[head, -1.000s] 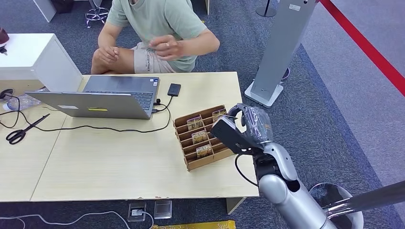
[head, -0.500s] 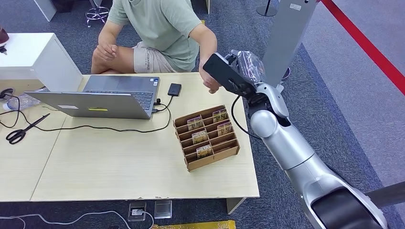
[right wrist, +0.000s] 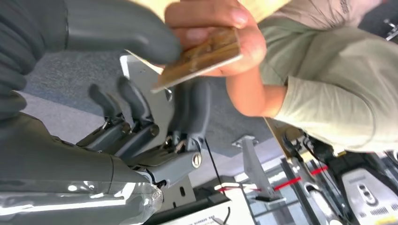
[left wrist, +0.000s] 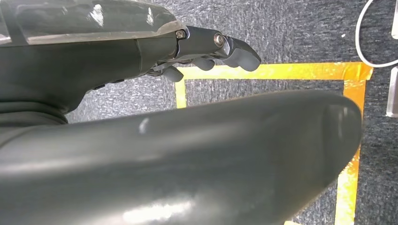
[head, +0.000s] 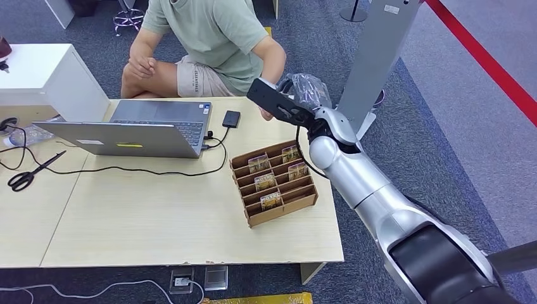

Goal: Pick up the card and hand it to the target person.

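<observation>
The right hand is open, its thick thumb near the edge of the card (right wrist: 199, 57), which only the person's hand (right wrist: 220, 33) grasps, partly covering it. The right arm reaches out over the table's (head: 158, 215) far edge. The left hand (left wrist: 211, 47) hangs over the floor, fingers loosely curled, holding nothing.

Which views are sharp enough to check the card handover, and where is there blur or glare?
Right wrist view: the card and the person's hand are slightly soft, close to the lens; the right hand has glare on its plastic cover. Head view: evenly lit and sharp, but the card is hidden. Left wrist view: a dark body part blocks most of it, with soft highlights.
</observation>
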